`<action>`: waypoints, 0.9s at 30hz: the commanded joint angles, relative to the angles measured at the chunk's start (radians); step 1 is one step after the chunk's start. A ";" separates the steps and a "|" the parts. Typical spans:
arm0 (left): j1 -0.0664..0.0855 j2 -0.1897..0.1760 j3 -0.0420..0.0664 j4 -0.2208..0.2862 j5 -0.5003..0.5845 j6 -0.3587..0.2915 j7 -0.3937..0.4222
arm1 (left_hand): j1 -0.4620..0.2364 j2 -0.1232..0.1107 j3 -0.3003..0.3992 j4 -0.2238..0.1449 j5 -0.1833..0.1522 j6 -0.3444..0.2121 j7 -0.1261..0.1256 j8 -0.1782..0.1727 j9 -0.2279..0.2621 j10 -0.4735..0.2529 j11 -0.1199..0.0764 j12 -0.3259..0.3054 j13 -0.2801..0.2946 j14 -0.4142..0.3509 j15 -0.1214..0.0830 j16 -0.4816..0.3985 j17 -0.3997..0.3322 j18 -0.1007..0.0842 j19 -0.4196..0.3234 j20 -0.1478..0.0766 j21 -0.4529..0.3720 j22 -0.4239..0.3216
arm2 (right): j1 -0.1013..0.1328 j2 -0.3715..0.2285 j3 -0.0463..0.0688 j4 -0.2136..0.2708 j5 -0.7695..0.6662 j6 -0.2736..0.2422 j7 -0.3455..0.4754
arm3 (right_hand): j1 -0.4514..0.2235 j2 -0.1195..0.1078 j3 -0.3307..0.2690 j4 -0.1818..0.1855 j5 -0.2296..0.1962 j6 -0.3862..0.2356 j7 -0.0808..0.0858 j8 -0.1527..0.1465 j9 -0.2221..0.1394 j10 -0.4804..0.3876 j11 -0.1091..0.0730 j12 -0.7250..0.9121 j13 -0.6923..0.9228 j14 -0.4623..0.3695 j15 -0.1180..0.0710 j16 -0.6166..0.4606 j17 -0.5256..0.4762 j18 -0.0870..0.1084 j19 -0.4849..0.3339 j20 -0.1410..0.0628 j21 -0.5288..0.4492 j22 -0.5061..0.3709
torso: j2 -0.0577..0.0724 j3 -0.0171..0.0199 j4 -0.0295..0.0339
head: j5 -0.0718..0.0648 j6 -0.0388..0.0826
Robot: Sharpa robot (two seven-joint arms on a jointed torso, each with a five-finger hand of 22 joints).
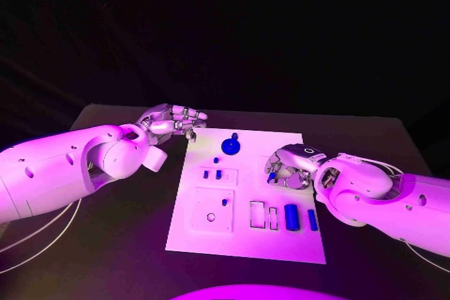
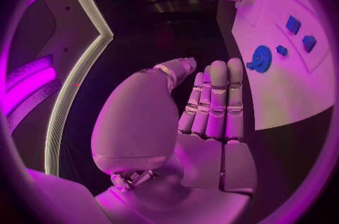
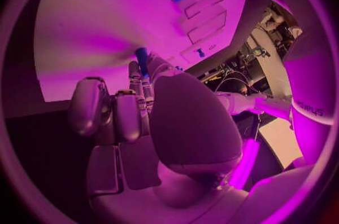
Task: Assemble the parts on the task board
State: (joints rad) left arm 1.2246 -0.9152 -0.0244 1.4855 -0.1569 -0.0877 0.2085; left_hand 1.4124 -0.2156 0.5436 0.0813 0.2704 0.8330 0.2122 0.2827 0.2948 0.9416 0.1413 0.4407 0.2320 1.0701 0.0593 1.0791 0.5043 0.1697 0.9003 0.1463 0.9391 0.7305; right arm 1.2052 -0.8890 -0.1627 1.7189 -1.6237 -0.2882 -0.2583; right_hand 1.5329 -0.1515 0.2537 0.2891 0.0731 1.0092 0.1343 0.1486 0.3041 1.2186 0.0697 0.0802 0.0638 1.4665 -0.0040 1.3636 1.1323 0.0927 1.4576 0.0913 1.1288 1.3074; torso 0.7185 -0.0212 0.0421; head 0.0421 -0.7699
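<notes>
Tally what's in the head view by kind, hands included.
blue parts: 8
board: 1
hands: 2
Total: 11

The bench (image 1: 112, 248) was dark and matte, its far edge running straight across under a black, unlit background. Magenta light washed the whole scene. In the left wrist view, a pale curved light strip (image 2: 81, 60) glowed against dark surroundings beyond the bench.
</notes>
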 commanded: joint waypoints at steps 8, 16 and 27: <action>0.001 -0.004 0.000 0.003 -0.002 0.012 0.000 | -0.001 0.005 -0.005 0.003 0.001 -0.006 0.000 0.005 -0.001 -0.006 -0.003 0.006 -0.001 -0.008 0.000 -0.003 -0.001 0.015 0.000 0.008 -0.007 -0.001 | -0.003 0.003 -0.001 0.000 -0.021 0.011 0.012 | -0.015 -0.030 0.054 -0.003 -0.004 0.021 0.001 -0.008 -0.003 0.015 0.003 -0.016 0.000 0.024 -0.005 0.005 -0.001 -0.016 0.007 -0.002 0.006 0.121 | 0.000 0.0003 0.0004 | 0.000 -0.003; 0.001 -0.006 0.000 0.003 -0.002 0.012 -0.001 | -0.003 0.007 -0.005 0.005 0.001 -0.006 -0.001 0.006 -0.001 -0.007 -0.003 0.008 -0.001 -0.008 0.000 -0.003 -0.002 0.015 0.001 0.008 -0.008 -0.002 | -0.004 0.003 -0.001 0.001 -0.026 0.007 0.012 | -0.007 -0.030 0.130 -0.011 -0.003 0.049 0.000 -0.001 0.001 0.032 0.000 -0.015 0.001 0.024 -0.008 0.009 0.004 -0.018 0.011 -0.003 0.018 0.128 | 0.000 0.0001 -0.0004 | 0.000 -0.005; 0.001 -0.007 0.000 0.003 -0.002 0.011 -0.001 | -0.004 0.008 -0.006 0.007 0.001 -0.006 -0.001 0.007 -0.001 -0.008 -0.003 0.009 -0.001 -0.008 0.000 -0.003 -0.002 0.015 0.001 0.009 -0.009 -0.003 | -0.005 0.001 -0.001 0.003 -0.045 -0.025 0.013 | -0.009 -0.021 0.275 -0.075 -0.006 0.106 -0.009 0.029 0.027 0.105 -0.016 -0.011 0.004 0.026 -0.020 0.016 0.011 -0.026 0.022 -0.014 0.062 0.149 | 0.000 0.0006 -0.0004 | -0.002 -0.008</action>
State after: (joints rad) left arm 1.2246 -0.9230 -0.0246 1.4863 -0.1579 -0.0878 0.2036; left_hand 1.4124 -0.2157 0.5407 0.0843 0.2704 0.8330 0.2122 0.2862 0.2948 0.9380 0.1376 0.4451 0.2320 1.0701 0.0593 1.0791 0.5033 0.1696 0.9003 0.1463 0.9329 0.7288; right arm 1.2012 -0.8877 -0.1636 1.7202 -1.6450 -0.2981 -0.2566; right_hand 1.5190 -0.1872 0.4917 0.2439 0.0612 1.1099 0.1253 0.1734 0.3274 1.2838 0.0883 0.0655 0.0669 1.4667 -0.0184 1.3756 1.1423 0.0765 1.4647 0.0842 1.1878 1.3076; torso 0.7185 -0.0204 0.0419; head 0.0409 -0.7767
